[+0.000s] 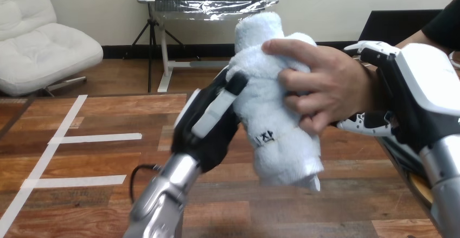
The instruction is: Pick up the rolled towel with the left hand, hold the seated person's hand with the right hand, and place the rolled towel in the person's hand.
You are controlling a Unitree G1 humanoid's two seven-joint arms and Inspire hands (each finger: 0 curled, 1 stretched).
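A pale blue rolled towel (271,124) stands upright in the air at the middle of the head view. My left hand (209,121) grips it from the left, with a finger pressed round its upper part. The person's hand (325,83) comes in from the right and curls its fingers round the towel's right side. My right hand (415,89) sits at the person's wrist, one finger over the wrist and another under it, open round it. The towel's lower end hangs free below both hands.
White tape strips (81,138) lie on the wooden surface (108,205) at the lower left. My silver left forearm (163,194) rises from the bottom edge, and my right forearm (442,178) enters at the lower right corner.
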